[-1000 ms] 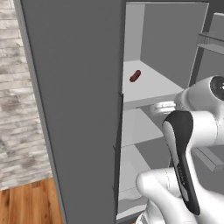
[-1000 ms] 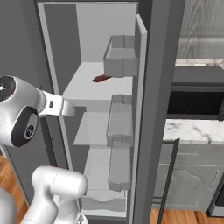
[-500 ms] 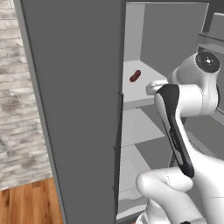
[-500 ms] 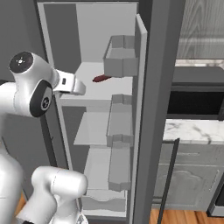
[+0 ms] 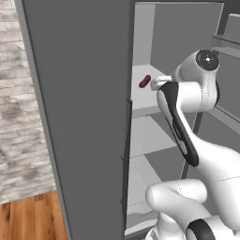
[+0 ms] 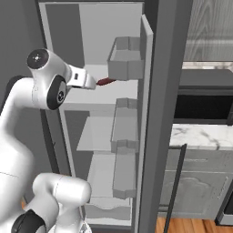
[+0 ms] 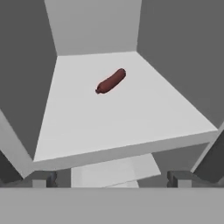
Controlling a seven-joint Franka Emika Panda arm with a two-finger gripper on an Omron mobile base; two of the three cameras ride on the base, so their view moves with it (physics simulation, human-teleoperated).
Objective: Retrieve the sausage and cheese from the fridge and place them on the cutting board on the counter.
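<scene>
The sausage [image 7: 111, 81], a small dark red-brown link, lies alone on the upper light grey shelf [image 7: 87, 127] of the open fridge [image 6: 150, 136]. It also shows as the sausage [image 5: 145, 81] and the sausage [image 6: 105, 82] in the two base views. My gripper [image 7: 113, 178] is open, with nothing between its fingertips [image 7: 46, 178]. It hovers at the shelf's front edge, a short way before the sausage. In the right base view the gripper [image 6: 93, 83] points at the link from the left. The cheese and the cutting board are out of view.
The open dark fridge door [image 5: 79, 117] stands close on the arm's right. Grey door bins [image 6: 126, 63] hang to the right of the shelves. Lower shelves [image 6: 98, 134] sit below. A marble counter [image 6: 200, 135] over grey drawers lies to the fridge's right.
The arm has risen and reached forward, bringing the hand from the middle shelf level up to the upper shelf, close to the sausage. The jaws stayed open.
</scene>
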